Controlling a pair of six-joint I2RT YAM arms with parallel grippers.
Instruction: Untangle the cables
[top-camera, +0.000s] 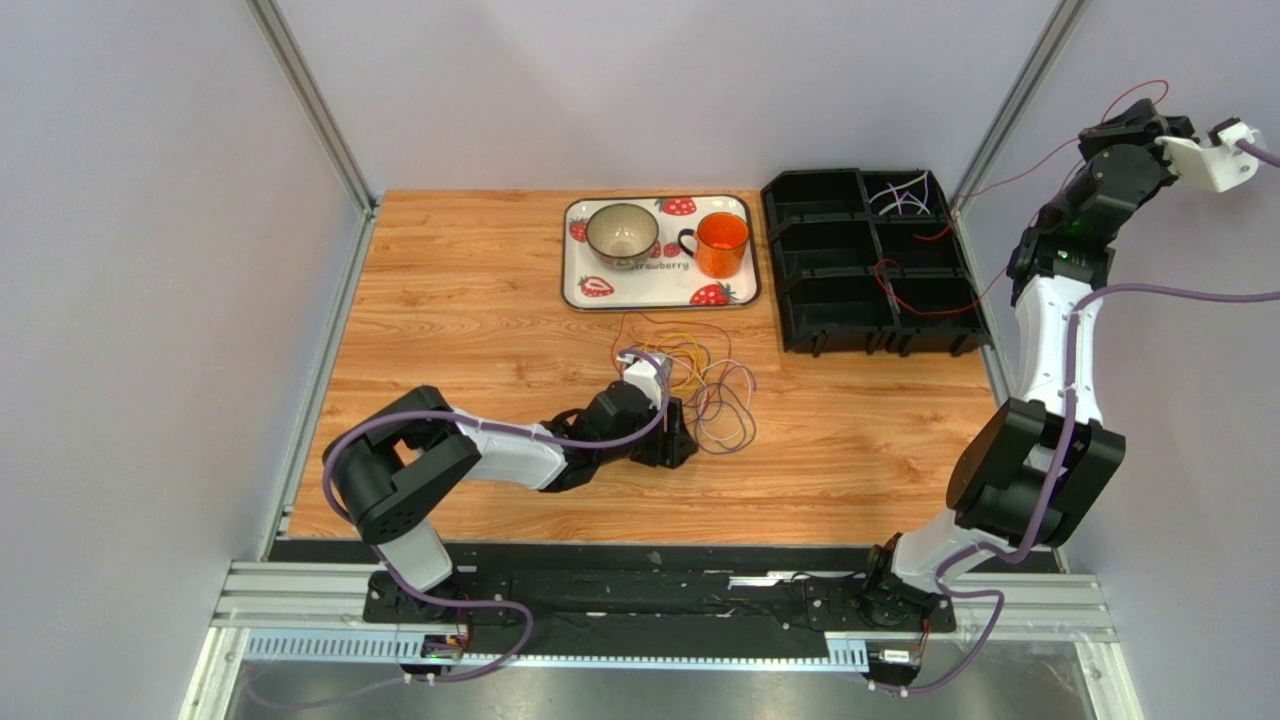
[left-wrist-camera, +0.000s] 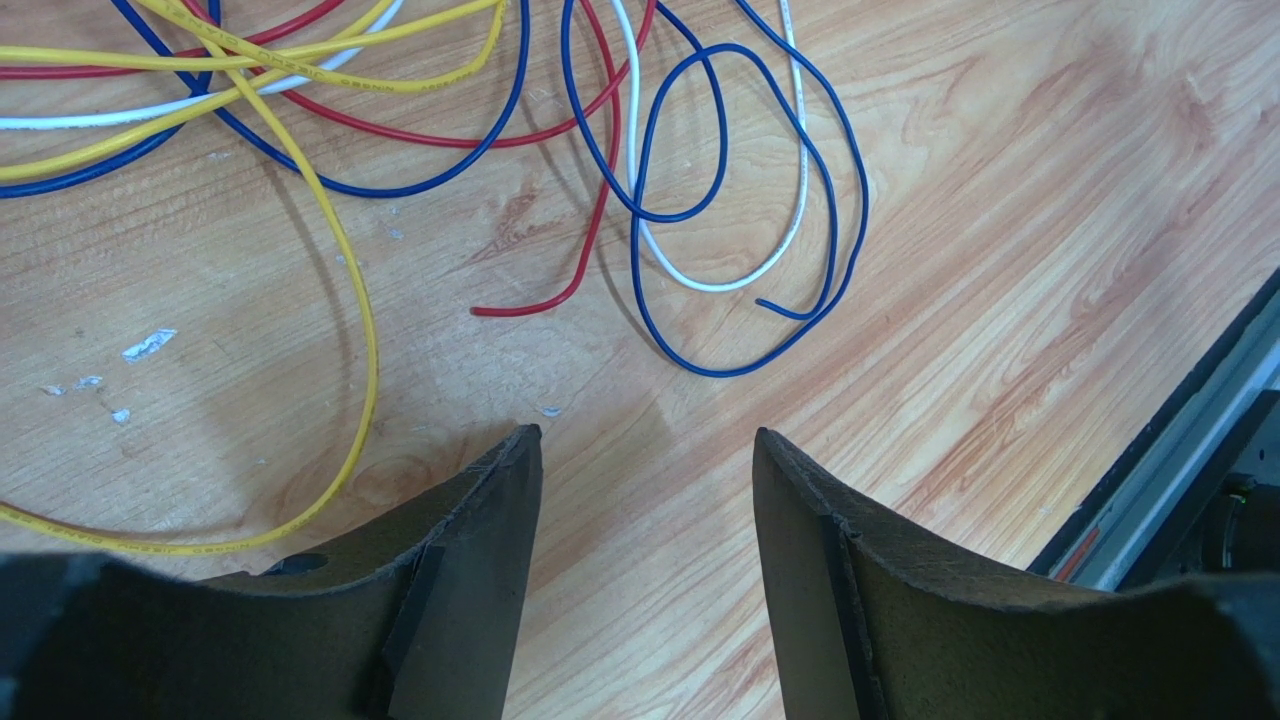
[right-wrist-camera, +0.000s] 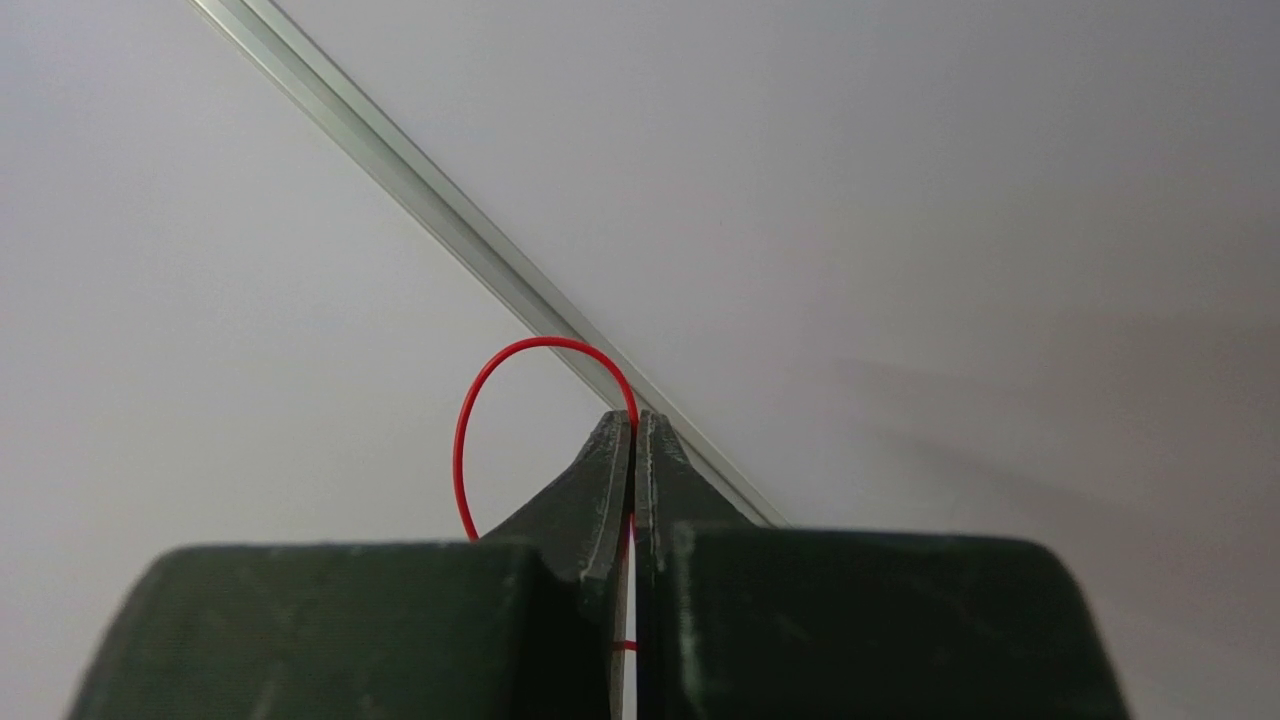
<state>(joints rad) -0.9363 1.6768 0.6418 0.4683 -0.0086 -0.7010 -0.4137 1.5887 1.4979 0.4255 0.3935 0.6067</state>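
Left gripper (top-camera: 673, 444) low over the table (top-camera: 451, 300), at the near-left edge of the loose cables (top-camera: 714, 393) tangled mid-table. Right gripper (top-camera: 1150, 117) held high at far right. A thin red cable (top-camera: 1037, 162) runs from it down into the black organizer (top-camera: 819, 323). Strawberry tray (top-camera: 661, 297), far centre, carries a bowl (top-camera: 621, 231) and an orange mug (top-camera: 723, 240).

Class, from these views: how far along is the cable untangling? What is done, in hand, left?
Done: a few pale cables lie in one compartment of the black tray. In hand: the raised right gripper is shut on a red cable that seems to trail into the tray. Left: yellow, blue, red and white cables lie crossed in a pile on the table, the open left gripper beside it.
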